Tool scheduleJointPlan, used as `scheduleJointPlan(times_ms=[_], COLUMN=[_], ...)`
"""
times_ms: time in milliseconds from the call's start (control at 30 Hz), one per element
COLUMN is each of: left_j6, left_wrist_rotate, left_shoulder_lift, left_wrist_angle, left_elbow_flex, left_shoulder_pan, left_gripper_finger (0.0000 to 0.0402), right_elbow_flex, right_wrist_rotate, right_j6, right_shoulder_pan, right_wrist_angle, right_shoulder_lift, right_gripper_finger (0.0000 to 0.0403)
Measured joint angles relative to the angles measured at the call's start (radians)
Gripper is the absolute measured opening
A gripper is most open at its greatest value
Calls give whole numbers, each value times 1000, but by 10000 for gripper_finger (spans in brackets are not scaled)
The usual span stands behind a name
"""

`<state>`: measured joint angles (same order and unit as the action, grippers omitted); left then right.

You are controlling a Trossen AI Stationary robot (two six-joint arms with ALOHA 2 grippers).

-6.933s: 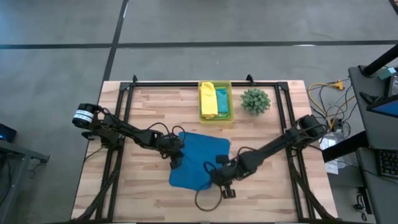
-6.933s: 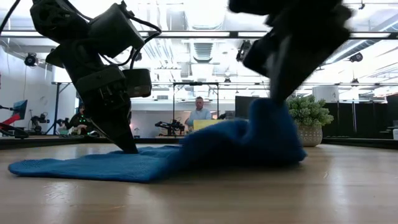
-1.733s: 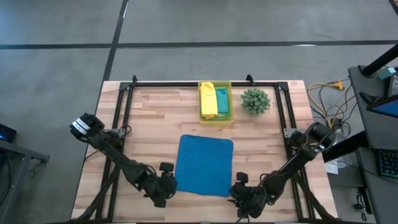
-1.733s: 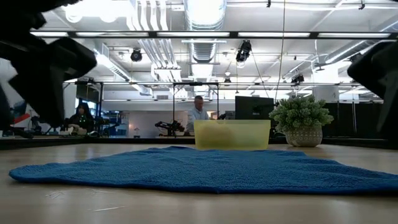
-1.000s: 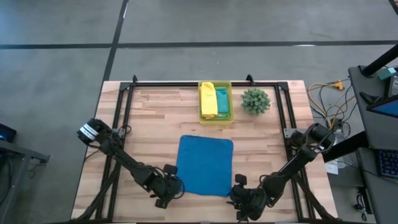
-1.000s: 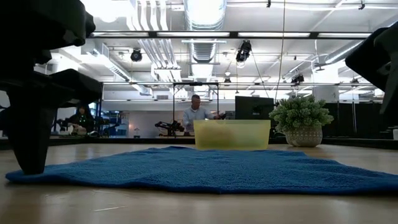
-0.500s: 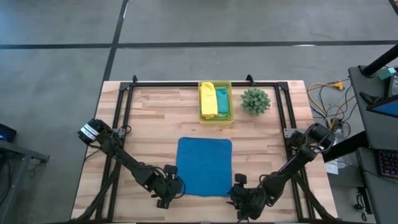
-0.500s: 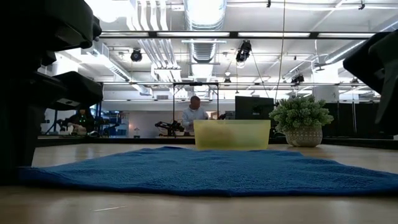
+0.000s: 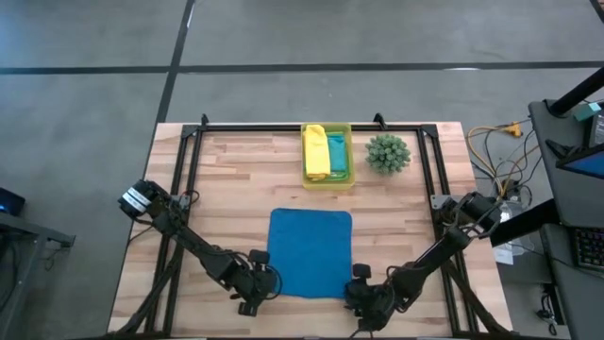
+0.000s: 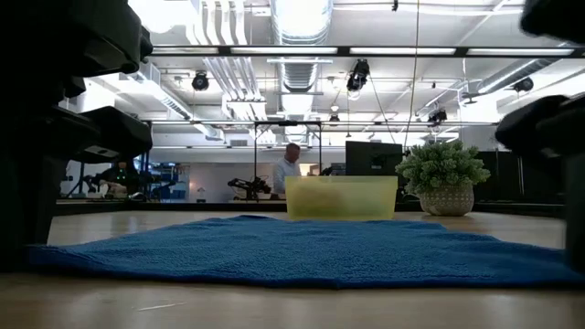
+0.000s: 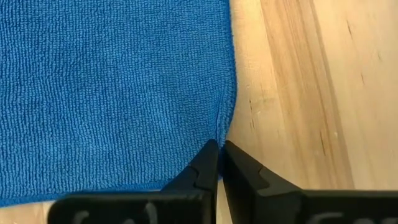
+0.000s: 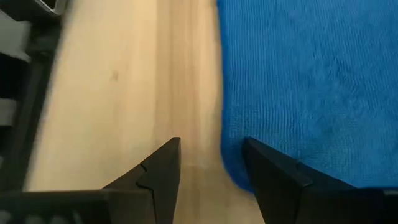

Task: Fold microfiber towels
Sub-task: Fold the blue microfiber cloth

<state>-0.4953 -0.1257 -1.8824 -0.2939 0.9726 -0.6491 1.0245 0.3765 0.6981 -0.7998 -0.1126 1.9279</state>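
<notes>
Nearest the front edge of the wooden table [image 9: 226, 179], both arms are down low at the near corners of the blue towel [image 9: 310, 251], which lies spread flat in the middle of the table. The left gripper [image 11: 219, 149] is pinched tight on the towel's near left corner; in the left wrist view its two fingers meet right on the hem, with a small pucker of cloth running up from the tips. The right gripper [image 12: 210, 152] sits at the near right corner with its fingers spread apart, one over bare wood and the other at the towel's edge, not clamped on anything. From above, the left gripper [image 9: 267, 280] and right gripper [image 9: 354, 291] flank the near edge of the towel. In the low view the towel [image 10: 302, 251] spreads wide across the tabletop, dark arm parts at both sides. Farther back, a yellow-green plastic bin [image 9: 349, 156] holds a yellow towel [image 9: 315, 151] and a teal towel [image 9: 336, 151] side by side. Just beside the bin stands a small spiky green plant [image 9: 388, 152]. Beyond the table, a person [image 10: 292, 169] shows in the room behind.
</notes>
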Motion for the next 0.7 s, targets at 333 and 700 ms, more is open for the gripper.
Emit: scheduleJointPlan(times_ms=[333, 700], left_j6=[-23, -46], left_wrist_rotate=[10, -17], left_shoulder_lift=[1, 54], left_wrist_angle=[0, 0], left_elbow_flex=[-1, -2], left_shoulder_pan=[2, 0], left_gripper_finger=[0, 0], right_elbow_flex=[5, -1], right_wrist_rotate=[-11, -50], right_j6=[75, 110], right_shoulder_pan=[22, 17], right_wrist_angle=[-15, -84], right_shoulder_lift=[30, -12], right_gripper_finger=[108, 13])
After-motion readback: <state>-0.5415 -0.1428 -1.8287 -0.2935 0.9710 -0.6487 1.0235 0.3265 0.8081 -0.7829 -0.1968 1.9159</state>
